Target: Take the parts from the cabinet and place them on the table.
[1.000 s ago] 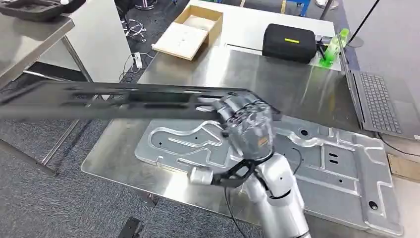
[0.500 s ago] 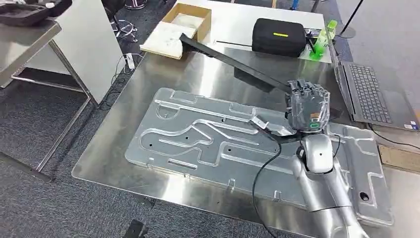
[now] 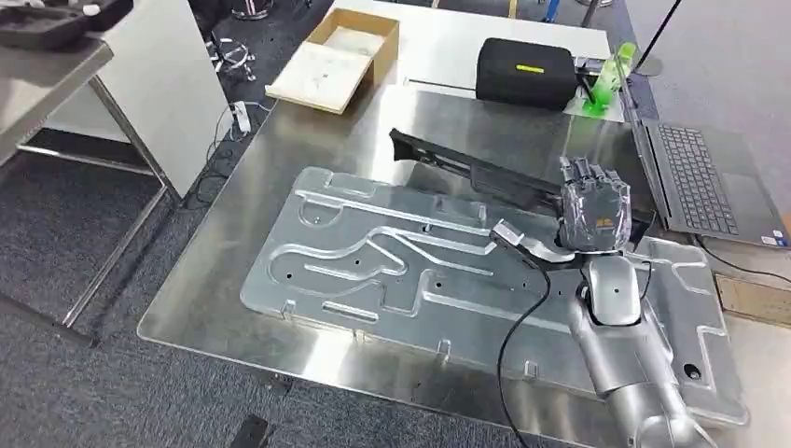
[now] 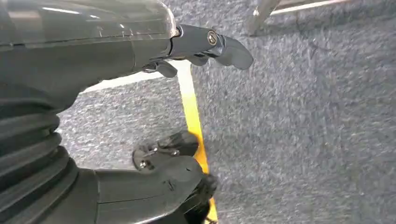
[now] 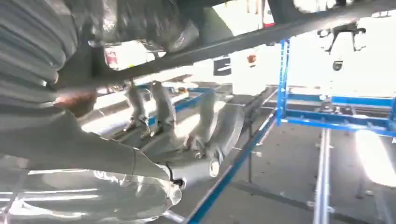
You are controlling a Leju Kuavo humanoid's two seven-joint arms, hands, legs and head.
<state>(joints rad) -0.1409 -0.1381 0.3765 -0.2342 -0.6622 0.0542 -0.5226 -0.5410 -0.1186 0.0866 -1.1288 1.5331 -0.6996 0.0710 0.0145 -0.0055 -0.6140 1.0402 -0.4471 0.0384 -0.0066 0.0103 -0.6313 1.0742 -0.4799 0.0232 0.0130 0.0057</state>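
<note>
Head view first: my right hand (image 3: 593,217) has its fingers open at one end of the long black part (image 3: 476,171), which runs off toward 10 o'clock, low over the steel table (image 3: 201,289). I can't tell if the far tip is touching yet. It sits just past the big grey stamped panel (image 3: 392,266) already lying flat. So I'd say one part is down, this one is nearly placed, and moving my hand away is what's left. The black case (image 3: 528,72) at 12 o'clock has a yellow label, too small to read.

Left wrist view: my left hand (image 4: 140,93) hangs over carpet, fingers apart, holding nothing.

Right wrist view: fingers (image 5: 93,32) open by the dark bar. No legible writing.
</note>
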